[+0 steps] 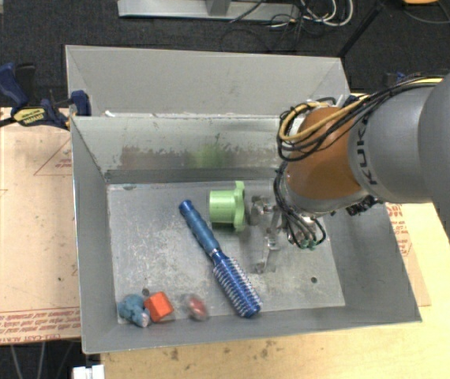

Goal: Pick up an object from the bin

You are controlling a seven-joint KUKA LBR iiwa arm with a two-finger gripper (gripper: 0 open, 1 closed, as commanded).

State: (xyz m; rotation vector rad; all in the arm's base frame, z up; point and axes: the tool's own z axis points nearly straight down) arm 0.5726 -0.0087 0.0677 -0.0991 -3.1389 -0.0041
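Note:
My gripper (266, 257) hangs low over the bin floor right of centre, under the orange-covered wrist, with nothing seen in it. A light green spool (227, 205) lies on its side just to the gripper's upper left, close beside it. A blue brush (219, 260) with a smooth handle and a ribbed head lies slanted from the bin's centre towards the front, its head just left of the gripper.
In the front left corner lie a small blue thing (133, 309), an orange block (159, 306) and a small reddish piece (198, 308). The arm and its cables cover the bin's back right part.

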